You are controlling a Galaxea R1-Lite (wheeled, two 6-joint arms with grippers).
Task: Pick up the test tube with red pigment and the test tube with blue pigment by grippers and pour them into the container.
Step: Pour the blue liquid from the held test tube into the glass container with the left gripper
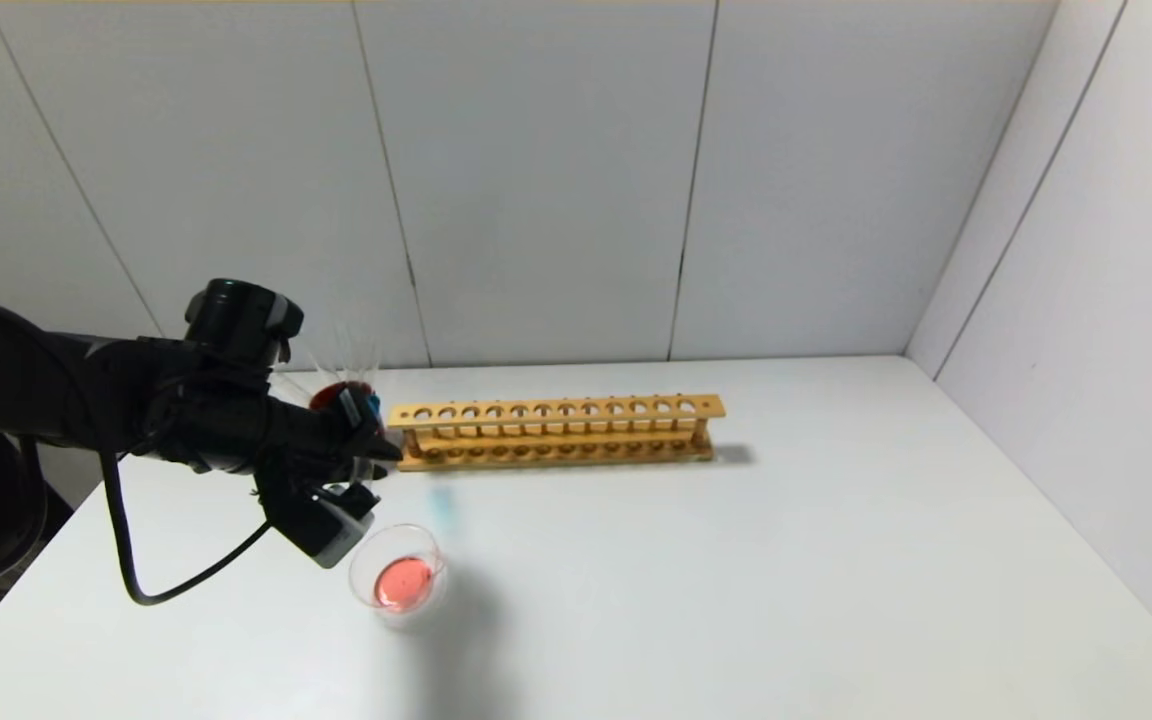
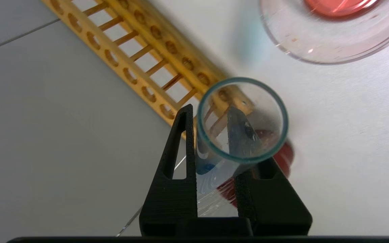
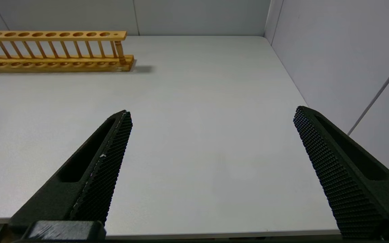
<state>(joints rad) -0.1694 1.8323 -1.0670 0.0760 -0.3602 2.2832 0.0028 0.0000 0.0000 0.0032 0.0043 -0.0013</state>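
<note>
The plain white worktop carries a long, empty wooden test-tube rack lying crosswise at about 12 o'clock, and a small round clear glass dish holding orange-red liquid at about 9 o'clock, well apart from the rack.

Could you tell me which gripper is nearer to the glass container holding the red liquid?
The left. The left gripper hangs just above and beside the container; the right gripper hovers open over bare table, the container nowhere in its view.
</note>
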